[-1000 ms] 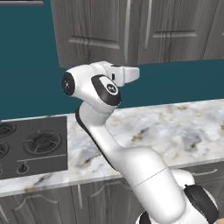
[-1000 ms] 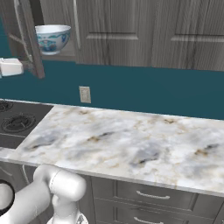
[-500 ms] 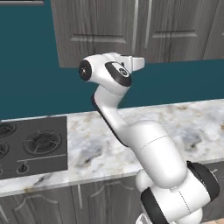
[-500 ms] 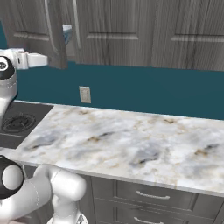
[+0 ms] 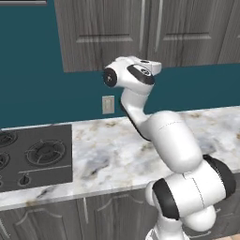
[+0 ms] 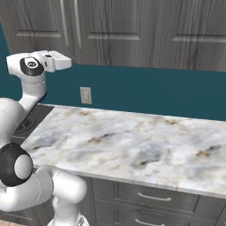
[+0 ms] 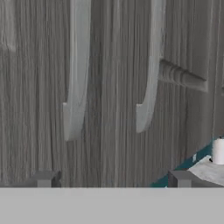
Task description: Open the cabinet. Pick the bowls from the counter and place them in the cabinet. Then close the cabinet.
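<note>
Hand view: the gripper (image 7: 112, 179) has its jaws spread wide with nothing between them, and the cabinet (image 7: 113, 87) doors stand shut just ahead, both bar handles (image 7: 75, 70) above the fingertips. Right base view adds the bare counter (image 6: 132, 141) below.

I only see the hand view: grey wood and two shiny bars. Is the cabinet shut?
Observer: Yes. The right base view shows both doors of the cabinet closed flat.
Operator: Where is the robot's hand?
Observer: The end effector is raised near the doors' bottom edge, below the handles. It is open and holds nothing.
Operator: What's under it?
Observer: The counter, with a black cooktop at its left end.
</note>
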{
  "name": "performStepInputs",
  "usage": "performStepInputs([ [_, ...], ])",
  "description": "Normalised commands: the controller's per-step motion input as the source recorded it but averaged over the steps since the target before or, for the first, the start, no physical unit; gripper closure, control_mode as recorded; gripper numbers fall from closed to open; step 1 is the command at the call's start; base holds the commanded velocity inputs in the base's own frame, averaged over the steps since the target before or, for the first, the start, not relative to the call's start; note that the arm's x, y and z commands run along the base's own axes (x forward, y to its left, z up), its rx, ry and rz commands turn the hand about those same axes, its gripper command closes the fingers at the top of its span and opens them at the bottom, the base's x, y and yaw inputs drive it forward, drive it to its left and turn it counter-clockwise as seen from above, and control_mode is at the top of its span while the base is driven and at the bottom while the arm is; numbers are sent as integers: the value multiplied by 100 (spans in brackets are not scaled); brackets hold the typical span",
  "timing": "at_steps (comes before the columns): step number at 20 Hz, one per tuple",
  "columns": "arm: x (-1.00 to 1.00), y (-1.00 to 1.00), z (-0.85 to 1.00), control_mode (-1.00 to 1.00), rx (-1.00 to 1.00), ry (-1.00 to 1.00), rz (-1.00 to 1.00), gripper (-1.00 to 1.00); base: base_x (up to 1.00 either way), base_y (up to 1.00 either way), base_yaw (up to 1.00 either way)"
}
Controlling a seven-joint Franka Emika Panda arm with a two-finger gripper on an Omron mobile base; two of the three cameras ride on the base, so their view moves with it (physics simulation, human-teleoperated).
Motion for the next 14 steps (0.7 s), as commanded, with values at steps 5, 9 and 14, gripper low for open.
performStepInputs([
  [5, 100, -82, 0, -100, 0, -21, 6, -100, 0, 0, 0],
  [9, 100, -56, 0, -100, 0, -19, 14, -100, 0, 0, 0],
  [14, 100, -76, -1, -100, 0, -12, 20, -100, 0, 0, 0],
])
